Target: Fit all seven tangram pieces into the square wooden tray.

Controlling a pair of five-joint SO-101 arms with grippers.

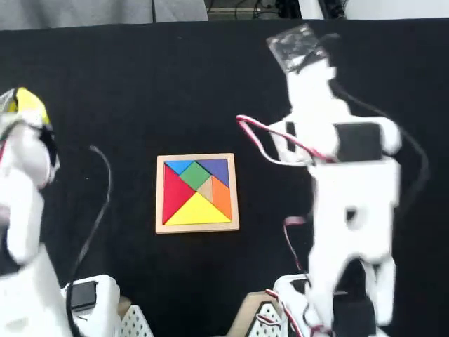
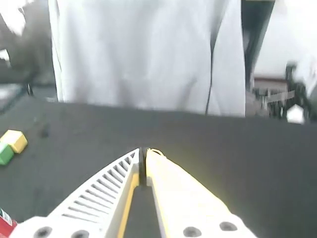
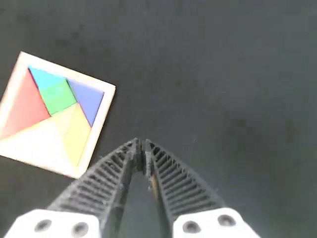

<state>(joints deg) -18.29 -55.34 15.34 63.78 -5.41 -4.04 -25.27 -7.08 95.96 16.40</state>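
The square wooden tray (image 1: 197, 227) lies at the middle of the black table, and coloured pieces cover its whole inside: a red triangle (image 1: 172, 193), a yellow triangle (image 1: 198, 211), a green square (image 1: 195, 175), a light blue piece (image 1: 179, 167), a darker blue piece (image 1: 219, 170), an orange piece (image 1: 222, 196) and a small tan piece (image 1: 205, 188). My right gripper (image 3: 142, 145) hangs shut and empty above bare cloth, beside the tray (image 3: 69, 74). My left gripper (image 2: 144, 151) is shut and empty too, raised at the table's left edge (image 1: 24, 105), far from the tray.
The right arm (image 1: 351, 189) stands tall to the tray's right, with red and white cables (image 1: 263, 137) looping toward it. A thin black cable (image 1: 102, 189) trails left of the tray. Small yellow (image 2: 14, 140) and green (image 2: 5, 153) blocks sit off to one side in the left wrist view.
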